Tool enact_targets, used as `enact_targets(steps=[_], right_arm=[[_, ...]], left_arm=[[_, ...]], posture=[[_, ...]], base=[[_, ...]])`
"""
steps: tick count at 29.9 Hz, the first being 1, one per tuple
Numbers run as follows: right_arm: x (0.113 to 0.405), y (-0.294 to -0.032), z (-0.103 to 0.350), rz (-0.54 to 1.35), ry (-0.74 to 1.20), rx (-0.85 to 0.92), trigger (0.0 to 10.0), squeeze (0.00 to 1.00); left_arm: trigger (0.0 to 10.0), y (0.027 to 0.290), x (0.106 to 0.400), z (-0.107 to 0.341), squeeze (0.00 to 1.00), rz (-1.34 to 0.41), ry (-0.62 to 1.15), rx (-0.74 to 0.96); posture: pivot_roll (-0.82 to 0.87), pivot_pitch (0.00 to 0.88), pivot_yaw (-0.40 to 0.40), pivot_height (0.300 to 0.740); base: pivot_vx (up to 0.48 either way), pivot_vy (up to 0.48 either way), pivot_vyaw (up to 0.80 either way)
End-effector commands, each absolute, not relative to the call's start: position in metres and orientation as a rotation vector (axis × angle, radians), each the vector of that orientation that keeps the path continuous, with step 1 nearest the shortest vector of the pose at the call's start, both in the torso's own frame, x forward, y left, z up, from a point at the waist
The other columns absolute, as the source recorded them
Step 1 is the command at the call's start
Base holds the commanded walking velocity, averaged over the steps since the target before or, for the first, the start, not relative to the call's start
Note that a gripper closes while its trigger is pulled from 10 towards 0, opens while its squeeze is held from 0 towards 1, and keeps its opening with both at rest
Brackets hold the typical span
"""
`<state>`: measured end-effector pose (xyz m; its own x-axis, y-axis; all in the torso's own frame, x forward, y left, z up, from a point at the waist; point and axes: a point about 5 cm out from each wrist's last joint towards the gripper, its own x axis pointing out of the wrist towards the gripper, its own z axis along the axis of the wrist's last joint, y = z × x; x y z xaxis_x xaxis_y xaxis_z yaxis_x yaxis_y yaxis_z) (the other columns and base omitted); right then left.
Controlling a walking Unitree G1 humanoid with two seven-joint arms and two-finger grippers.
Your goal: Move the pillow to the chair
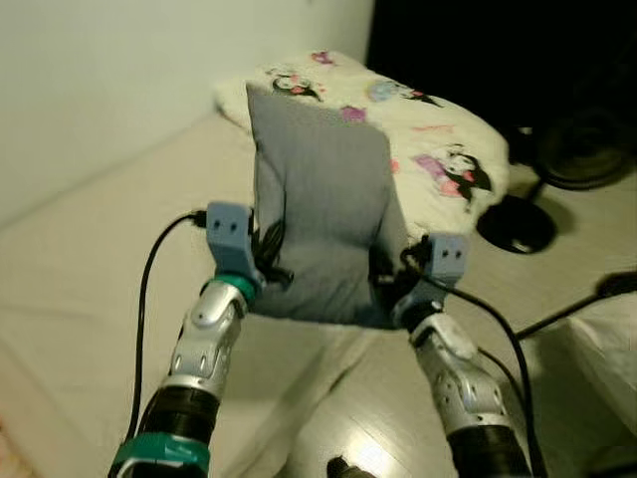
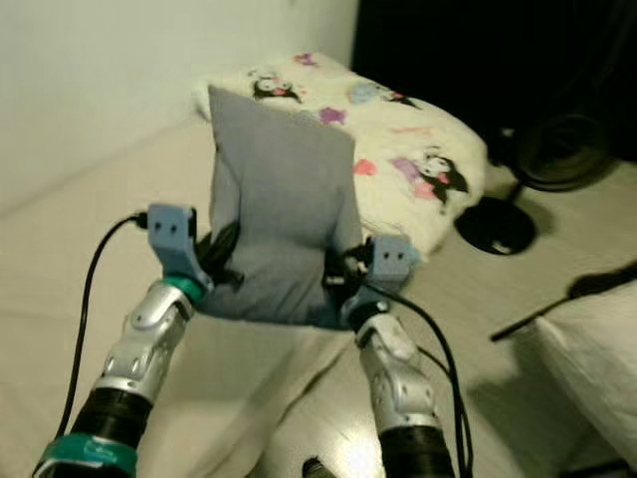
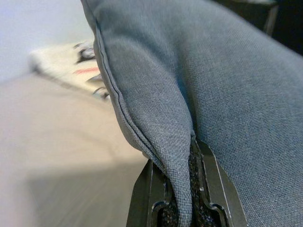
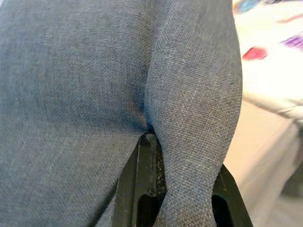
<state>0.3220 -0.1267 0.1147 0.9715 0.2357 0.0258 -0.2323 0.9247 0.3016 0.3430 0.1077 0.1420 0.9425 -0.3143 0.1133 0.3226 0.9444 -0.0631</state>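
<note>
Two silver forearms rise from the bottom of the head camera's frame, lifting a grey pillow (image 1: 320,224) upright between them above a pale bed (image 1: 90,299). On the left, the left gripper (image 3: 187,196) is clamped on the pillow's left edge: the wrist camera shows its black fingers (image 3: 149,194) pressed together around a pinched fold of grey fabric near the seam. A black cable (image 1: 144,299) loops from the blue wrist mount down along that arm. In the middle, the pillow stands tall, its lower corners gathered at the two wrists and its top edge level with the bedding behind it. On the right, the right gripper (image 4: 154,189) pinches the pillow's right edge in the same manner, its fingers (image 4: 130,184) closed on a bunched ridge of cloth. Behind the pillow lies a cream cushion (image 1: 428,139) printed with cartoon figures, resting at the far end of the bed against a plain white wall (image 1: 119,70). To the right, on a light floor, a black floor fan (image 1: 582,144) stands on a round black base (image 1: 516,224) before a dark background.
</note>
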Motion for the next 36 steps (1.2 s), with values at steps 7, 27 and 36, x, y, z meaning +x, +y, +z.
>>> enact_targets(steps=[7,27,36], right_arm=[[0.323,-0.125,0.121,0.248,-0.039,0.306,10.0,0.00],[0.327,-0.122,0.114,0.232,-0.007,0.314,10.0,0.00],[0.329,-0.126,0.116,0.241,-0.018,0.272,10.0,0.00]], left_arm=[[10.0,0.115,0.335,0.126,0.00,-0.262,-0.058,-0.077],[10.0,0.123,0.334,0.114,0.00,-0.154,0.009,-0.185],[10.0,0.103,0.331,0.111,0.00,-0.260,0.067,-0.282]], posture=[[-0.01,0.011,0.053,0.740],[0.03,0.000,0.021,0.740],[0.00,0.000,0.037,0.740]], base=[[0.000,0.000,-0.80],[0.000,0.000,-0.80],[0.000,0.000,-0.80]])
